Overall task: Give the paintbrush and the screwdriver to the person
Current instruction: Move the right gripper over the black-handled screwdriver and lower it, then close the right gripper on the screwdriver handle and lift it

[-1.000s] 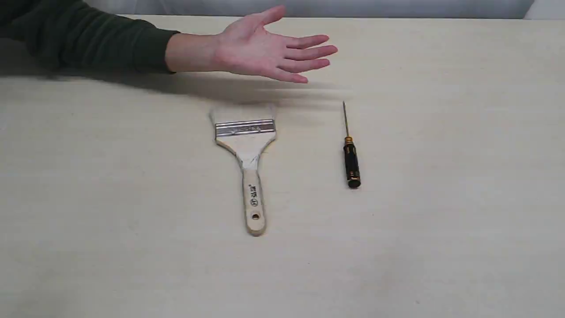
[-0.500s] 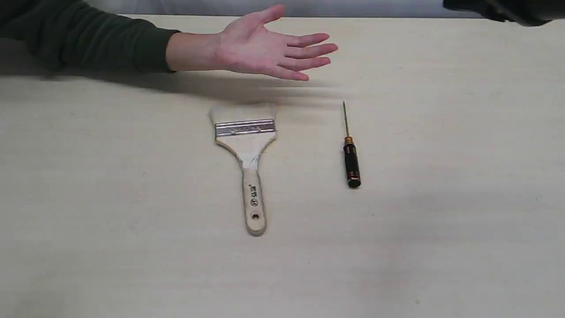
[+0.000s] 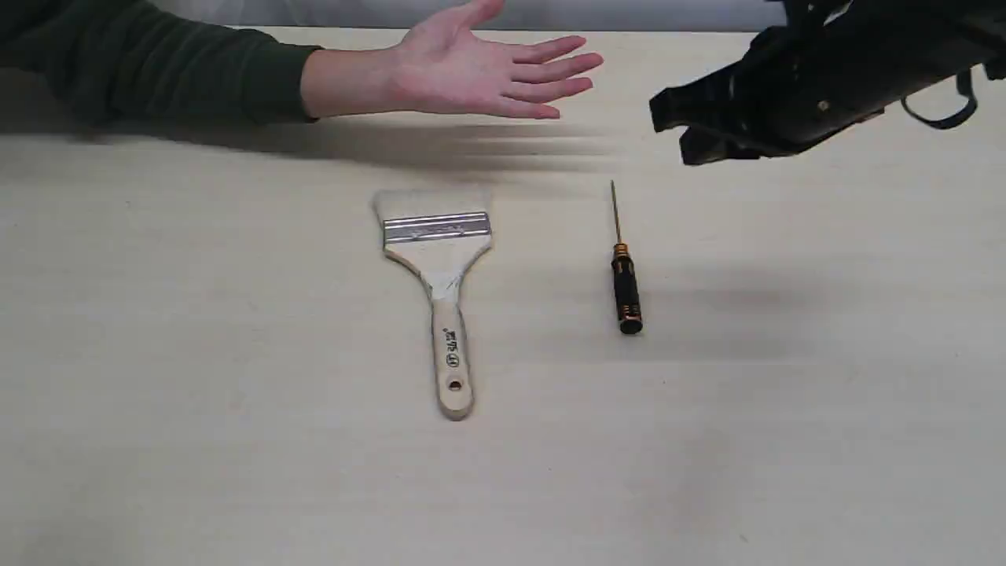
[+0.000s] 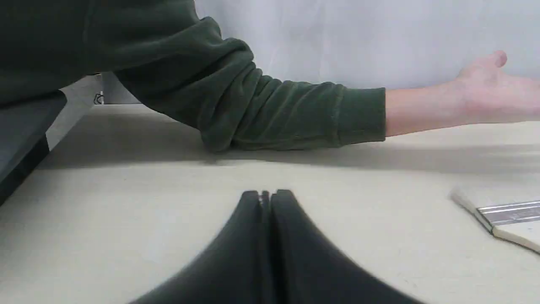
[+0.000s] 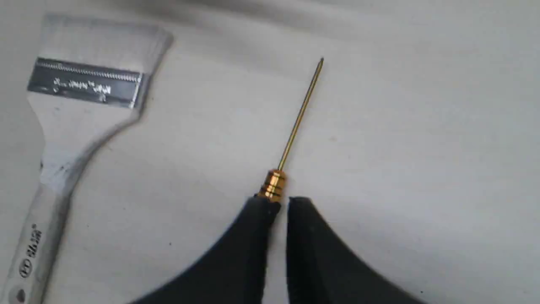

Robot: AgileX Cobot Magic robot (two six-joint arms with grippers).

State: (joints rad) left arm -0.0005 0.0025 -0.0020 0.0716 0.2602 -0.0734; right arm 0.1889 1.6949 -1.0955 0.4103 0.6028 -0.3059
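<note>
Lying flat on your table (image 3: 236,440), the paintbrush (image 3: 437,259) and the screwdriver (image 3: 626,287) rest well apart, bristles and shaft tip pointing toward the person's hand (image 3: 479,75), held open, palm up. Your right gripper (image 5: 279,202) hangs in the air near the screwdriver, fingers almost together, gripping nothing. Your left gripper (image 4: 266,193) is closed and empty.

pale beige table (image 3: 196,440); light grey wall (image 4: 337,42) behind its far edge.
</note>
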